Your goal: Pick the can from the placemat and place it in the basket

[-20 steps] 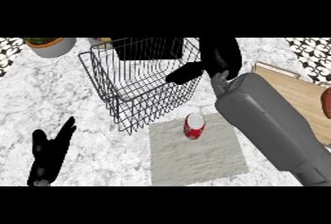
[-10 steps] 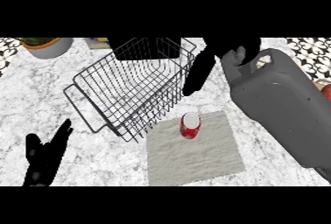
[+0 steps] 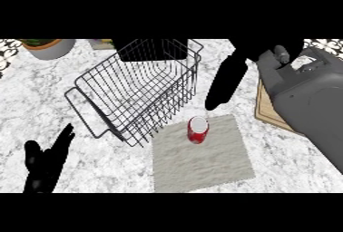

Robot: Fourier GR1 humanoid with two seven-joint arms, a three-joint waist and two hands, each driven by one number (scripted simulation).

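Trouble looms if the right hand (image 3: 226, 84), fingers straight, clips the upright can (image 3: 198, 130) and topples it on the placemat (image 3: 204, 161).

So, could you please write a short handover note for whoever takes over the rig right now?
Right hand: open, fingers straight, tips near the can but apart from it.
Left hand: open, resting at the view's lower left.
Can: upright on the placemat, beside the basket.
Done: nothing grasped yet.
Left: grasp the can, lift it, place it in the basket.
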